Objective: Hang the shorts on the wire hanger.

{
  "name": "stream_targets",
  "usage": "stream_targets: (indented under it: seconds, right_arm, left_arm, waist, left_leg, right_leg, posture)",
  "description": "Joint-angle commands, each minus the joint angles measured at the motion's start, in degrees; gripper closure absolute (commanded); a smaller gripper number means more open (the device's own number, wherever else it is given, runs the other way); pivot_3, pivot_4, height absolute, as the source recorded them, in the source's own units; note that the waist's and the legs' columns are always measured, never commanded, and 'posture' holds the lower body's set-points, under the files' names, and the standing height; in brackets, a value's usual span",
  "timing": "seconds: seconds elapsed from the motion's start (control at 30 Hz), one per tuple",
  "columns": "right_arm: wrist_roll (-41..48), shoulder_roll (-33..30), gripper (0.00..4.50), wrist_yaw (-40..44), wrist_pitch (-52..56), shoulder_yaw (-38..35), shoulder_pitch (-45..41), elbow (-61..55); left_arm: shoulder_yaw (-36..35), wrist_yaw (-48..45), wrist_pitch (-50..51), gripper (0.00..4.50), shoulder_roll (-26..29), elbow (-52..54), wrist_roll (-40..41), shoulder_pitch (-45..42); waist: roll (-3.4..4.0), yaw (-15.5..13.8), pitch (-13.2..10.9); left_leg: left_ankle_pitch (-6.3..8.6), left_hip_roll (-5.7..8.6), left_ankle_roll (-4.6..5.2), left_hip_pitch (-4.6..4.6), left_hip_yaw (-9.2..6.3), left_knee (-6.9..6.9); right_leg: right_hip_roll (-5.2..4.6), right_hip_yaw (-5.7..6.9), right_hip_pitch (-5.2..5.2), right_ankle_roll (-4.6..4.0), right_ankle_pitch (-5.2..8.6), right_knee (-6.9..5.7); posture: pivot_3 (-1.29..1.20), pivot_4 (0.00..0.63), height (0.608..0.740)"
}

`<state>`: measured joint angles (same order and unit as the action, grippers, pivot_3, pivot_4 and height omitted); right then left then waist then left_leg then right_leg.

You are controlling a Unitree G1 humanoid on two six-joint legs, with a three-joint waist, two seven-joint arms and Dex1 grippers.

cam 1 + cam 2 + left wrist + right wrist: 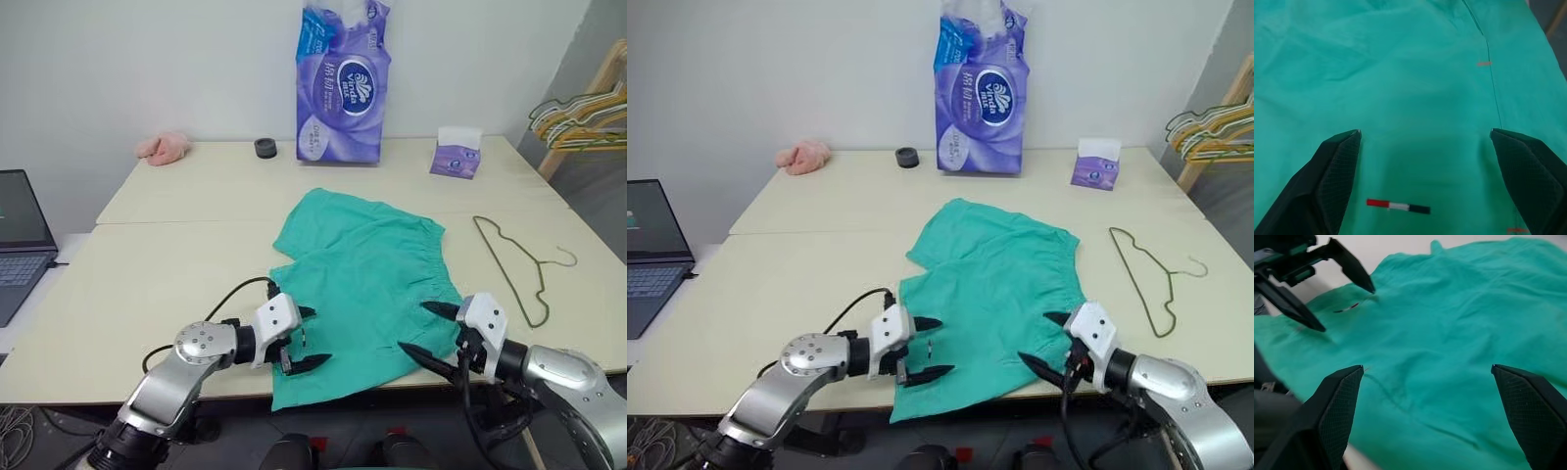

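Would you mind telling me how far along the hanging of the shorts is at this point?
Nothing looks done yet: the shorts lie flat on the table, apart from the wire hanger on their right. In hand: the left gripper and right gripper are both open at the near hem, one at each side, holding nothing. Left to do: grasp the shorts, lift them and get them onto the hanger.

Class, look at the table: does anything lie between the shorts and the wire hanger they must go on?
Nothing visible does. The shorts lie flat on the table, and the wire hanger lies beside them on the robot's right, with only bare tabletop between the two.
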<state>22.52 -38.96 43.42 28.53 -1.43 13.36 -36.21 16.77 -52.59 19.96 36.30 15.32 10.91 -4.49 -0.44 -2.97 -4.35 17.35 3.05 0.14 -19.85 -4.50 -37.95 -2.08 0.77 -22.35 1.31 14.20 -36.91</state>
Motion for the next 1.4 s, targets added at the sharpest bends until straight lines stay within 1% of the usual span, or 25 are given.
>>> stream_targets:
  seconds: [0.03,0.23,0.27,0.37,0.57,0.7,0.73,0.77,0.87,1.0,1.1,1.2,1.33,1.4]
  right_arm:
    - [0.4,-2.3,0.00,2.3,-2.1,-2.9,2.9,-1.2]
    - [-4.7,-6.0,0.00,4.8,-10.3,-5.6,7.8,3.7]
    - [-5.5,-6.2,0.00,4.9,-11.5,-5.8,8.0,4.4]
    - [-12.7,-7.7,0.00,3.3,-20.2,-6.6,7.8,10.8]
    - [-22.1,-8.4,0.00,-0.6,-33.0,-5.8,3.8,19.3]
    - [-32.2,-10.5,0.00,-2.5,-42.6,-0.8,-3.4,25.0]
    - [-33.4,-10.6,0.00,-2.7,-43.9,0.3,-4.9,26.2]
    - [-34.0,-10.6,0.00,-2.8,-44.7,1.0,-5.8,27.1]
    - [-38.4,-10.7,0.00,-3.9,-47.8,4.1,-9.7,30.6]
    - [-42.3,-9.3,0.00,-4.1,-50.6,9.1,-17.2,36.3]
    - [-42.8,-8.6,0.62,-4.3,-51.4,10.7,-19.9,38.7]
    - [-42.1,-8.5,1.68,-3.9,-52.0,11.3,-21.0,39.6]
    - [-40.6,-8.7,3.03,-3.0,-53.0,11.5,-21.6,40.2]
    - [-39.5,-8.1,3.81,-2.5,-52.6,11.6,-22.2,40.2]
  left_arm:
    - [2.1,-2.3,-0.4,0.03,0.7,-1.2,-1.4,-1.2]
    - [3.8,-1.7,-2.6,0.03,-0.5,-7.1,-4.8,-3.9]
    - [3.8,-1.2,-3.2,0.20,-0.8,-8.0,-5.3,-4.3]
    - [3.5,0.3,-4.9,0.87,-2.4,-11.2,-6.6,-6.1]
    - [2.3,0.9,-6.6,2.80,-3.4,-12.9,-6.7,-6.8]
    - [0.6,1.3,-7.0,4.03,-3.9,-13.3,-5.8,-7.6]
    - [0.3,1.5,-7.0,4.35,-4.0,-13.4,-5.6,-7.7]
    - [0.2,1.6,-7.0,4.46,-4.1,-13.5,-5.5,-7.8]
    - [-0.7,1.6,-7.0,4.46,-4.5,-13.7,-5.0,-8.3]
    - [-2.4,1.3,-6.9,4.46,-4.6,-13.4,-4.1,-9.3]
    - [-3.2,0.8,-6.4,4.50,-4.5,-13.2,-3.5,-9.6]
    - [-3.4,-0.1,-6.1,4.50,-3.8,-12.6,-3.1,-9.2]
    - [-3.1,-4.3,-6.1,4.50,-0.2,-10.7,-2.6,-6.6]
    - [-3.4,-5.3,-6.4,4.50,1.3,-10.8,-2.6,-6.1]
  waist:
    - [-0.02,0.1,0.0]
    - [-0.04,0.1,0.0]
    - [-0.04,0.2,0.0]
    - [0.00,0.3,0.0]
    - [0.01,1.2,0.1]
    - [0.02,1.7,0.1]
    - [0.01,1.8,0.1]
    - [0.00,1.8,0.1]
    - [0.00,1.7,0.1]
    - [-0.01,1.6,0.1]
    - [-0.03,1.6,0.1]
    - [-0.01,1.5,0.1]
    - [0.00,1.7,0.1]
    - [0.00,1.8,0.1]
  left_leg:
    - [0.00,0.00,0.00,0.00,0.01,0.00]
    - [0.01,0.01,0.00,0.02,0.04,-0.04]
    - [0.01,0.01,0.00,0.02,0.05,-0.04]
    - [0.00,-0.01,0.00,0.07,0.08,-0.04]
    - [0.00,0.00,0.00,0.08,0.18,-0.07]
    - [-0.01,0.00,-0.01,0.11,0.23,-0.09]
    - [-0.02,0.01,-0.01,0.12,0.24,-0.09]
    - [-0.02,0.00,-0.01,0.13,0.24,-0.09]
    - [-0.02,0.00,-0.01,0.12,0.21,-0.08]
    - [-0.02,0.05,-0.02,0.09,0.24,-0.10]
    - [-0.02,0.05,-0.02,0.09,0.22,-0.11]
    - [-0.02,0.04,-0.02,0.09,0.20,-0.09]
    - [-0.02,0.06,-0.02,0.08,0.23,-0.09]
    - [-0.02,0.04,-0.01,0.10,0.25,-0.09]
  right_leg:
    - [0.00,-0.01,0.00,0.01,0.01,0.00]
    - [-0.01,-0.02,0.03,0.11,-0.03,0.01]
    - [-0.01,-0.02,0.04,0.13,-0.04,0.01]
    - [0.00,-0.04,0.08,0.15,-0.05,-0.01]
    - [0.00,-0.13,0.08,0.20,-0.09,-0.01]
    - [0.00,-0.17,0.09,0.21,-0.11,-0.06]
    - [0.01,-0.18,0.09,0.22,-0.11,-0.07]
    - [0.02,-0.18,0.09,0.21,-0.12,-0.07]
    - [0.03,-0.16,0.07,0.18,-0.11,-0.06]
    - [-0.01,-0.23,0.05,0.09,-0.17,-0.04]
    - [-0.01,-0.21,0.05,0.09,-0.17,-0.05]
    - [-0.01,-0.20,0.05,-0.04,-0.22,-0.06]
    - [-0.01,-0.23,0.04,-0.12,-0.27,-0.05]
    - [-0.01,-0.26,0.04,-0.13,-0.26,-0.06]
  posture:
    - [0.02,0.028,0.740]
    - [0.00,0.027,0.740]
    - [0.00,0.027,0.740]
    - [-0.01,0.026,0.740]
    - [-0.02,0.025,0.740]
    - [-0.01,0.019,0.740]
    - [-0.01,0.018,0.740]
    - [0.00,0.017,0.740]
    - [0.00,0.016,0.740]
    - [0.01,0.016,0.740]
    - [0.02,0.017,0.740]
    - [0.02,0.017,0.740]
    - [0.02,0.017,0.740]
    - [0.02,0.018,0.740]
